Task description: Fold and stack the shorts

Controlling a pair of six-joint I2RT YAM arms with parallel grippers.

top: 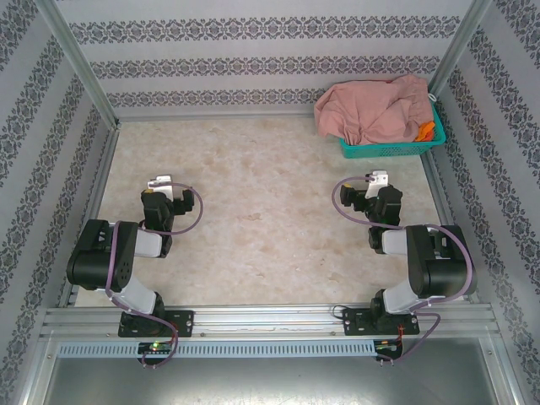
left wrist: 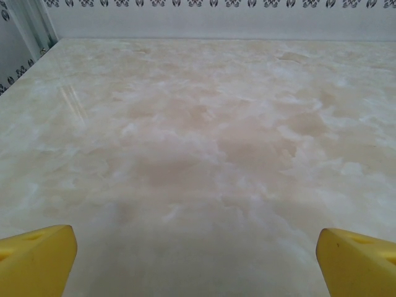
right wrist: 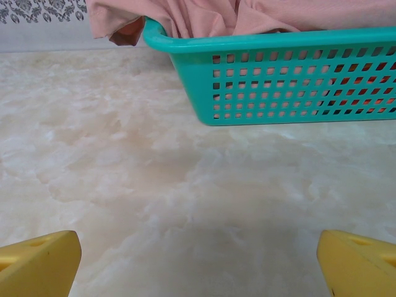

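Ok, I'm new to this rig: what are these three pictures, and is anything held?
Two robot arms are bolted at the near edge of the table. The wide picture looks down from above and behind them. The other two come from a camera on each wrist; the yellow corners are its own fingers. The left tool and right tool are both open, holding nothing. In the far right corner stands a teal basket heaped with pink shorts, orange cloth peeking out. The right wrist camera faces it.

Pink shorts (top: 371,105) atop teal basket (top: 390,152)
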